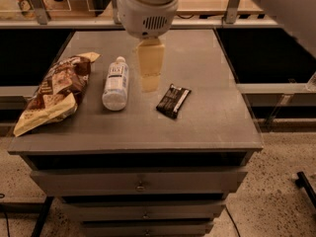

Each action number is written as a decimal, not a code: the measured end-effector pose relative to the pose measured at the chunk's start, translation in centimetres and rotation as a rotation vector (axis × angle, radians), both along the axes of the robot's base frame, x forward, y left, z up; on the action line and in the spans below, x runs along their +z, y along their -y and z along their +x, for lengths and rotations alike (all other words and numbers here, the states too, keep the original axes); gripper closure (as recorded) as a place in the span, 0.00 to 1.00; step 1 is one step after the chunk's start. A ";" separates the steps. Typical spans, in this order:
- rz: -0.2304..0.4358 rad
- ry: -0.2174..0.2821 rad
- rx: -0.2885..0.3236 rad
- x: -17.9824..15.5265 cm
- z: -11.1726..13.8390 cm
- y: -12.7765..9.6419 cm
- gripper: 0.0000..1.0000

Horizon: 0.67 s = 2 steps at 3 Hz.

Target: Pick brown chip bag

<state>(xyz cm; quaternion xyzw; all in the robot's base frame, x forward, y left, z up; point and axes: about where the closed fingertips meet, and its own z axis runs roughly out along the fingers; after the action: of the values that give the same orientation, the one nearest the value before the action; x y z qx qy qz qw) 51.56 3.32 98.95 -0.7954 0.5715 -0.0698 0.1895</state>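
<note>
The brown chip bag (53,92) lies on the left side of the grey cabinet top (207,112), crinkled, dark brown with cream patches and pale yellow ends. My gripper (149,68) hangs from the white wrist housing (148,6) above the middle of the top, to the right of the bag and apart from it, with the bottle between them. Nothing is seen in the gripper.
A clear bottle with a white label (115,83) lies between the bag and the gripper. A small black flat wrapper (173,100) lies right of centre. Drawers (140,181) sit below the top. Shelving rails (232,4) run behind.
</note>
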 end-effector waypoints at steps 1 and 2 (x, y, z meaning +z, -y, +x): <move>-0.066 0.005 0.046 -2.1 0.4 -3.9 0.00; -0.115 0.015 0.096 -3.7 -0.1 -7.9 0.00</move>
<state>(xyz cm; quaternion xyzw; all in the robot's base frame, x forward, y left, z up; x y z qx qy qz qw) 51.51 11.20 95.21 -0.8309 0.5263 -0.0991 0.1508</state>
